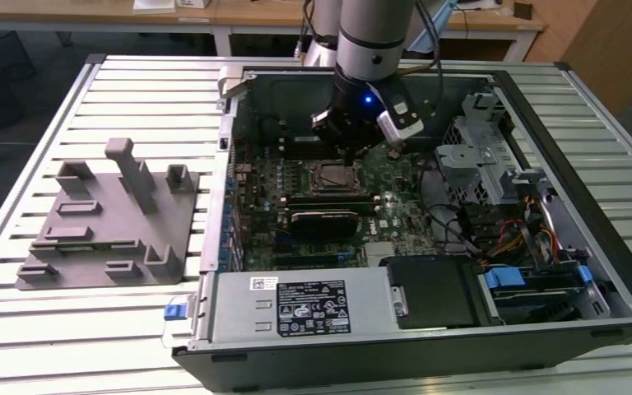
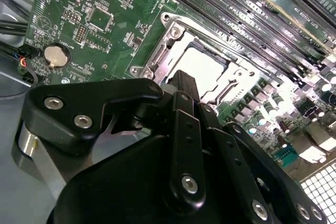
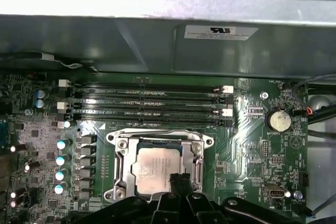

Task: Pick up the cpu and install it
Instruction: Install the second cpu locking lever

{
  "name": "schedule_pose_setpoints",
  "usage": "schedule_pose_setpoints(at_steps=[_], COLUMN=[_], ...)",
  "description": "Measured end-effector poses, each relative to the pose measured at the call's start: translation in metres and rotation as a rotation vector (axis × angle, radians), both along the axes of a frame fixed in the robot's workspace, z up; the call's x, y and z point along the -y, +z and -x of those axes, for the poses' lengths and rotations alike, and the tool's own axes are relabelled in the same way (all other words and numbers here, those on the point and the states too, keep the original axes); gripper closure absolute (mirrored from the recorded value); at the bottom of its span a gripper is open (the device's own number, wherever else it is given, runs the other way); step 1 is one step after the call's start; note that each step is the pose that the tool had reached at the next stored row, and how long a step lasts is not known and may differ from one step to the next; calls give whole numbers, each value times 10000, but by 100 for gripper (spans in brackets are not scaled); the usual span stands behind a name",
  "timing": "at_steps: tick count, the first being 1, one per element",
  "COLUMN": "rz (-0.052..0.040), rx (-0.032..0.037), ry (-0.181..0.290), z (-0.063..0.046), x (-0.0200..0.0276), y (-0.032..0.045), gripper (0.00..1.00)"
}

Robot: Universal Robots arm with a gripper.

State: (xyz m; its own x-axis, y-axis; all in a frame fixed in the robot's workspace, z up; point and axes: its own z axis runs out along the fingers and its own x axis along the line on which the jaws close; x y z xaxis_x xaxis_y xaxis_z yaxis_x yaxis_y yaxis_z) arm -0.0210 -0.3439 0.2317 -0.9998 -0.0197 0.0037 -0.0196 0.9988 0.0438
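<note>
Cpu: the cpu point(image 3: 154, 170) lay flat in the socket point(image 3: 160, 166) on the green board point(image 3: 247, 145), its pale metal top showing in both wrist views point(image 2: 202, 66).
Socket: a metal frame ran around the chip on all sides; in the exterior view the socket point(image 1: 331, 174) sat near the middle of the open computer case point(image 1: 579, 271).
Gripper: the gripper point(image 3: 177, 182) hung just above the edge of the chip, fingers pressed together with no gap between them and nothing in their grasp; the black fingers point(image 2: 185, 90) ended right beside the frame.
Arm: in the exterior view the gripper point(image 1: 351, 140) stood at 12 o'clock from the socket, close over the board.
Memory slots: long dark slots point(image 3: 147, 103) lay beside the socket.
Battery: a round coin cell point(image 3: 279, 120) sat on the board, apart from the socket.
Grey holder: a grey plastic holder point(image 1: 108, 222) with upright posts rested on the slatted table point(image 1: 30, 329), at 9 o'clock from the case.
</note>
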Motion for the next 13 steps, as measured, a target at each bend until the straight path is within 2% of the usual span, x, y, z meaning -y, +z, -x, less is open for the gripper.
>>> schedule_pose_setpoints(at_steps=[4,9,13], rz=[3,2,0], rx=[-18,-105,-136], ry=[0,1,0], z=[0,0,0], x=[43,168,245], y=[0,-1,-8], gripper=[89,89,89])
